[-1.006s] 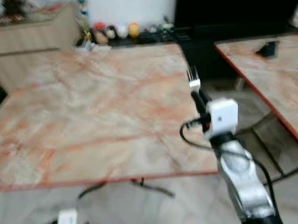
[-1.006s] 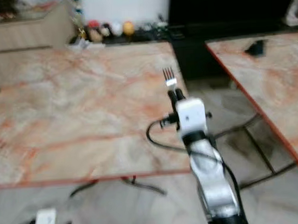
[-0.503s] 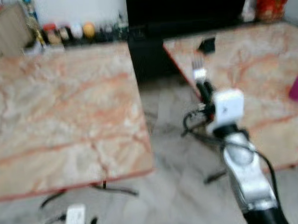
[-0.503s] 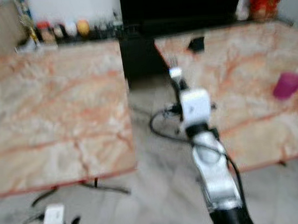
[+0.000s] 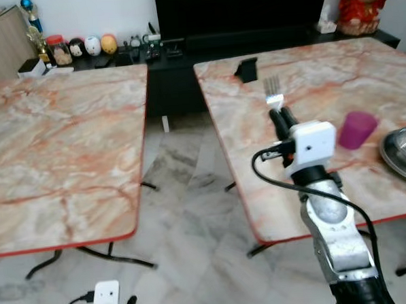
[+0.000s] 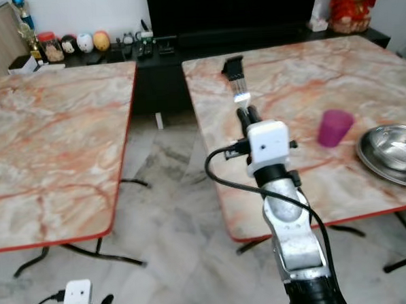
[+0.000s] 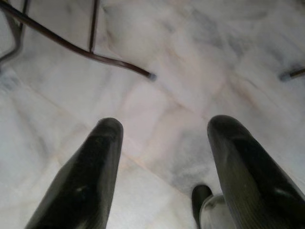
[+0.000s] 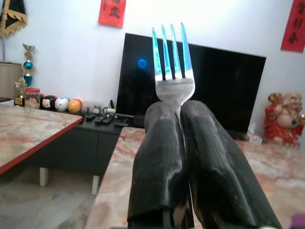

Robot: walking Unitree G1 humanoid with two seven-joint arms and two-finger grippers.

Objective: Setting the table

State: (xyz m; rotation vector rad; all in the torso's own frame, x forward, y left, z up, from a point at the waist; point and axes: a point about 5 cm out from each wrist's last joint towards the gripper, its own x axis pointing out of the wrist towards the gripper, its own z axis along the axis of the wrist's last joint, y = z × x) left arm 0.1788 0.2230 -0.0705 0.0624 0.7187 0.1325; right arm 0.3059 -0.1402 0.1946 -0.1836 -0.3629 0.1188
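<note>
- The right pincer [image 6: 245, 114] is raised above the near left part of the right-hand worktop [image 6: 288, 86], its 2 black fingers [image 8: 162, 157] pressed together on the handle of a fork [image 8: 172, 64].
- The fork lies nearly level, its 4 tines pointing forward and slightly up, clear of the fingertips; nothing else touches it.
- On that marble worktop, to the right of the arm, stands a purple cup [image 6: 335, 127], and a steel bowl [image 6: 392, 152] sits near the right edge, apart from the cup.
- A small black object [image 6: 232, 66] rests at the far left of that worktop.
- A second marble worktop [image 6: 45, 133] stands to the left across a gap of tiled floor [image 6: 172, 215].
- The left pincer [image 7: 162, 157] hangs low over the floor, its fingers spread wide apart and holding nothing.
</note>
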